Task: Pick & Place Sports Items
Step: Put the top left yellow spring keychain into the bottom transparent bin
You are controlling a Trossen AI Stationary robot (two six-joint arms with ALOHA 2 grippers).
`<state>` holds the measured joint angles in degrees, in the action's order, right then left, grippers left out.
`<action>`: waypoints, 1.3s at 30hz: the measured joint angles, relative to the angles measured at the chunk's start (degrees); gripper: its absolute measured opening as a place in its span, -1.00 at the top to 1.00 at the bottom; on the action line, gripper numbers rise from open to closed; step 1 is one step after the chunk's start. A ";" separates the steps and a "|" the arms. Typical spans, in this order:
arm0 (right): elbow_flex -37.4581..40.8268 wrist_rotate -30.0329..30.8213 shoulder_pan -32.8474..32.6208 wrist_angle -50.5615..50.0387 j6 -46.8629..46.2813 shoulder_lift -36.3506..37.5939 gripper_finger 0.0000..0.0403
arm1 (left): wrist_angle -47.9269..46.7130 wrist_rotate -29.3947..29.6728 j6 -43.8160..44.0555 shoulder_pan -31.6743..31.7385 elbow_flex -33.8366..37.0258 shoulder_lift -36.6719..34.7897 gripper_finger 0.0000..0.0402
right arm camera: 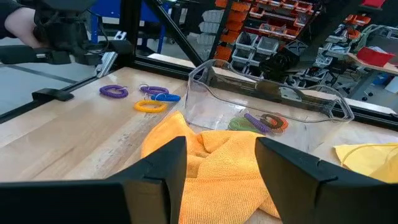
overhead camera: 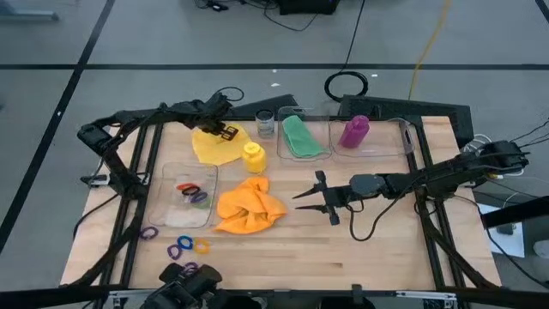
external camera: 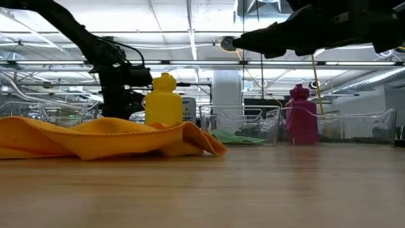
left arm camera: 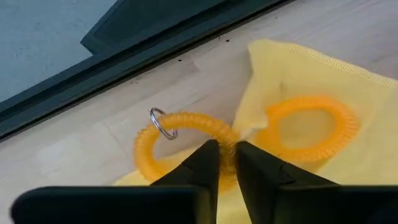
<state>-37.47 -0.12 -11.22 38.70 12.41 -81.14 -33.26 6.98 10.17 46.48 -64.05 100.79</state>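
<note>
My left gripper [overhead camera: 225,130] is at the table's far left, down over a yellow cloth [overhead camera: 216,148] that lies flat, and is shut on a yellow-orange coil ring [left arm camera: 186,124]. My right gripper [overhead camera: 310,197] is open and empty, held level above the table just right of the crumpled orange cloth [overhead camera: 249,208], with its fingers pointing at the cloth [right arm camera: 211,168]. A yellow bottle [overhead camera: 252,157] stands upright between the two cloths. A green cloth [overhead camera: 300,136] and a purple bottle [overhead camera: 354,131] lie in clear boxes at the far edge. My left gripper pinches the coil ring at its middle [left arm camera: 228,142] between its two fingers, so that a loop shows on either side: one bearing a metal key ring [left arm camera: 158,123], the other [left arm camera: 311,127] on the yellow cloth. The fingers come from above. Whether they also catch the cloth's edge I cannot tell.
A clear box [overhead camera: 190,196] at the left holds several coloured rings. Loose purple, blue and yellow rings [overhead camera: 180,249] lie near the front left. A small glass jar [overhead camera: 265,124] stands at the far edge. Bare wood lies at the front right [overhead camera: 369,253].
</note>
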 joint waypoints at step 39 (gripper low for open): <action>0.00 0.00 -0.02 0.00 0.00 0.00 0.33 | 0.02 -5.22 -1.04 2.37 0.00 -0.01 0.69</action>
<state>-37.47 -0.12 -11.25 38.70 12.41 -81.14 -33.23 1.76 9.13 48.85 -64.05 100.78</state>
